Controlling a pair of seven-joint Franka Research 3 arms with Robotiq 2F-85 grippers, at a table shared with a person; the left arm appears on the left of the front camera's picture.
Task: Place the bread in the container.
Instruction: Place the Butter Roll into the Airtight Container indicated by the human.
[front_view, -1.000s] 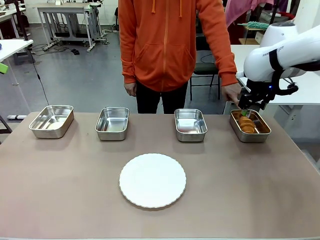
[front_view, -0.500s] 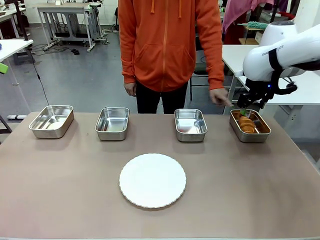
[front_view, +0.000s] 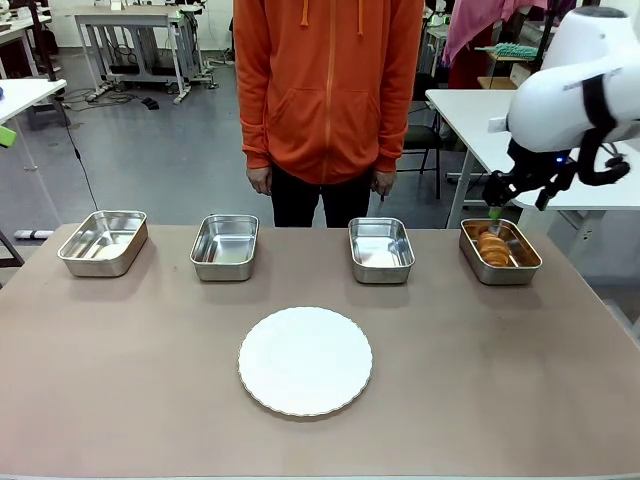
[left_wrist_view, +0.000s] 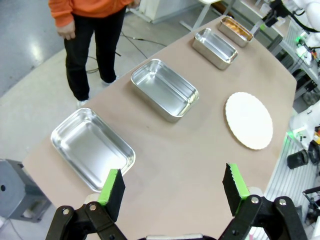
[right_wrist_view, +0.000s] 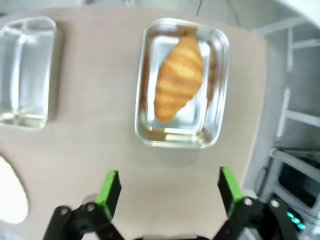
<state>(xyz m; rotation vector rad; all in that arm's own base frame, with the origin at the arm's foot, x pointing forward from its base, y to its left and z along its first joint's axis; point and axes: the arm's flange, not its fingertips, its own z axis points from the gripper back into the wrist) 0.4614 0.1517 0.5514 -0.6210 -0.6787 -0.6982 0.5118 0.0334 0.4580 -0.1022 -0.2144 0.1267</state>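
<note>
Front view looking down across the table (front_view: 150, 400) toward the person (front_view: 328, 90), left wrist view high over the table's end, right wrist view straight down, close, sharing the container (right_wrist_view: 181, 82) at frame right.

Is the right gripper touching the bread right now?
Apart. The right wrist view shows the right gripper open with bare table between its pads and the bread lying in the container.

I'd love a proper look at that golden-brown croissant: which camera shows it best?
The right wrist view: the golden-brown croissant shows whole from above in its steel tray. Front view shows it small; left wrist view, a distant sliver.
</note>
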